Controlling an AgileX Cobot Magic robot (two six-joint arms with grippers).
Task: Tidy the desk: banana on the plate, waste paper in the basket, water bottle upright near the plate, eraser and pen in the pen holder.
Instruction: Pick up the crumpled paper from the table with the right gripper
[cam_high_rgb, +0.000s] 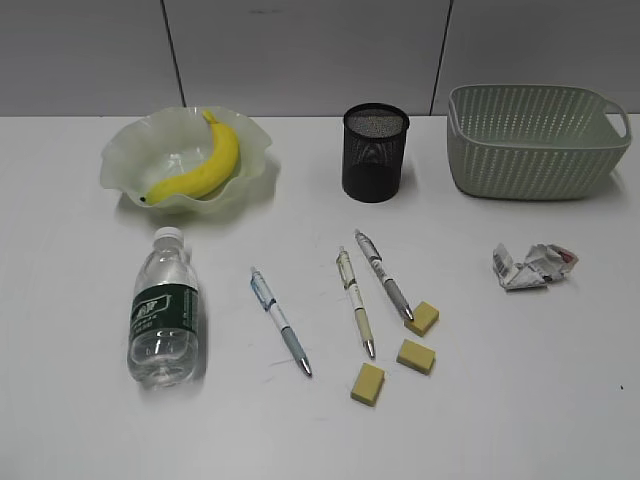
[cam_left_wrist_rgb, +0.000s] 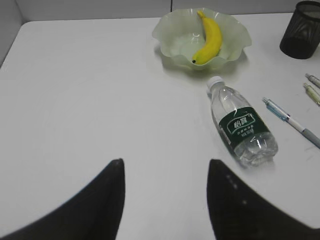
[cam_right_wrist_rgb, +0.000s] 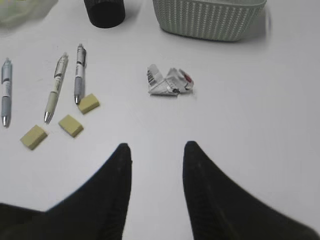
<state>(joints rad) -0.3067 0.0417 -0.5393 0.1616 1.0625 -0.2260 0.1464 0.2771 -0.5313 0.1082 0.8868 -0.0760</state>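
Note:
The banana (cam_high_rgb: 205, 164) lies in the ruffled pale green plate (cam_high_rgb: 125, 150) at the back left, also in the left wrist view (cam_left_wrist_rgb: 210, 40). The water bottle (cam_high_rgb: 164, 312) lies on its side in front of the plate. Three pens (cam_high_rgb: 281, 320) (cam_high_rgb: 356, 303) (cam_high_rgb: 384, 274) and three yellow erasers (cam_high_rgb: 422, 318) (cam_high_rgb: 416, 356) (cam_high_rgb: 368, 383) lie at centre. The black pen holder (cam_high_rgb: 374, 152) stands behind them. The waste paper (cam_high_rgb: 533, 265) lies in front of the basket (cam_high_rgb: 535, 140). My left gripper (cam_left_wrist_rgb: 165, 165) is open and empty over bare desk. My right gripper (cam_right_wrist_rgb: 156, 148) is open and empty, high above the desk, short of the paper (cam_right_wrist_rgb: 169, 81).
A grey panelled wall runs behind the white desk (cam_high_rgb: 520, 400). Neither arm shows in the exterior view. Bare tabletop lies at the front right and far left.

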